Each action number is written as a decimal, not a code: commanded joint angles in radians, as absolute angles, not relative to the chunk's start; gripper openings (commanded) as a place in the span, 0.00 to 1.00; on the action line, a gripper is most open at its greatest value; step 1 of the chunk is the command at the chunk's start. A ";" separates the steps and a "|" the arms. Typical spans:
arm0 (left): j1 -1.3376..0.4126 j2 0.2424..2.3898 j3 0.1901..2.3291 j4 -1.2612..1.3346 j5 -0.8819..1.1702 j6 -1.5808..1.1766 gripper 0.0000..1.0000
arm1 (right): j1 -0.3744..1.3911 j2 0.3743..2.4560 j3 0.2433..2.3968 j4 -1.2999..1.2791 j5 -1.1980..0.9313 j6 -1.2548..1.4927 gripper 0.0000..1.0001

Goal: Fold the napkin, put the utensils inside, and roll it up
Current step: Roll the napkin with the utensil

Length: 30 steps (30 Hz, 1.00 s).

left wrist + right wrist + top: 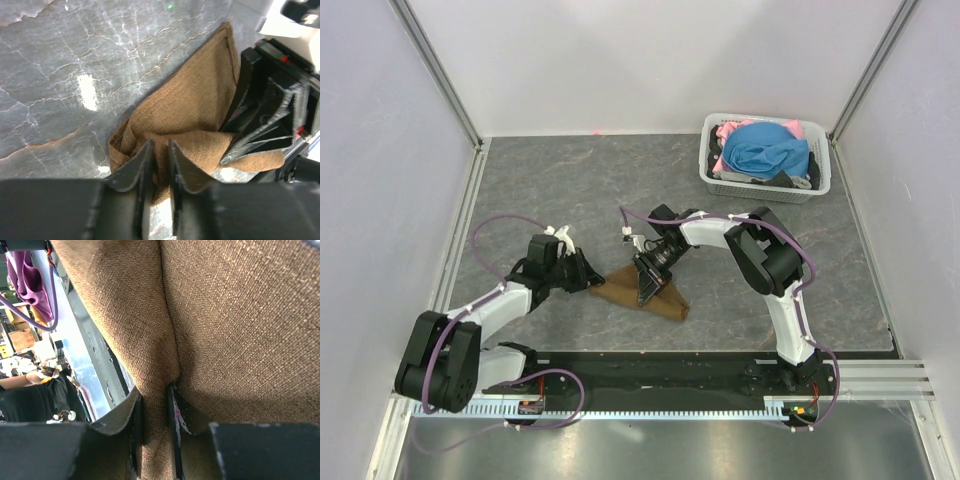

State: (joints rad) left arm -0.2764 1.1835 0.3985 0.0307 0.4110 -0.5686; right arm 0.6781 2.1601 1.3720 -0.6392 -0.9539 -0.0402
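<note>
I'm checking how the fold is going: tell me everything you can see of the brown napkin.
The napkin is a plain brown cloth with a coarse, matte weave and a stitched hem along its edge. It lies on the grey marbled table between the two arms, folded into a rough triangle, its layers rumpled and bunched toward the left arm. The left end effector pinches a bunched fold there, and the right end effector pinches a raised ridge of the cloth.

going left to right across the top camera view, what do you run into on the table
left gripper → napkin → white basket of clothes at the far right
</note>
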 commanded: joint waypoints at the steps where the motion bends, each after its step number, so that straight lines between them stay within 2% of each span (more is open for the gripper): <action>1: -0.278 1.242 0.393 0.089 0.466 -0.575 0.11 | 0.672 2.200 1.381 -0.655 -0.871 -0.063 0.27; 4: -0.278 1.298 0.405 0.074 0.472 -0.577 0.02 | 0.667 2.192 1.384 -0.655 -0.864 -0.055 0.30; 8: -0.278 1.379 0.446 0.022 0.471 -0.555 0.02 | 0.666 2.145 1.388 -0.650 -0.809 -0.037 0.37; 14: -0.285 1.473 0.502 -0.040 0.465 -0.549 0.02 | 0.669 2.013 1.378 -0.626 -0.672 -0.006 0.60; 18: -0.287 1.506 0.534 -0.071 0.463 -0.543 0.02 | 0.686 1.919 1.355 -0.589 -0.595 -0.015 0.66; 22: -0.287 1.526 0.552 -0.095 0.465 -0.543 0.02 | 0.759 1.821 1.303 -0.543 -0.459 -0.058 0.72; 30: -0.287 1.534 0.580 -0.143 0.454 -0.549 0.02 | 0.975 1.654 1.125 -0.336 0.016 -0.114 0.81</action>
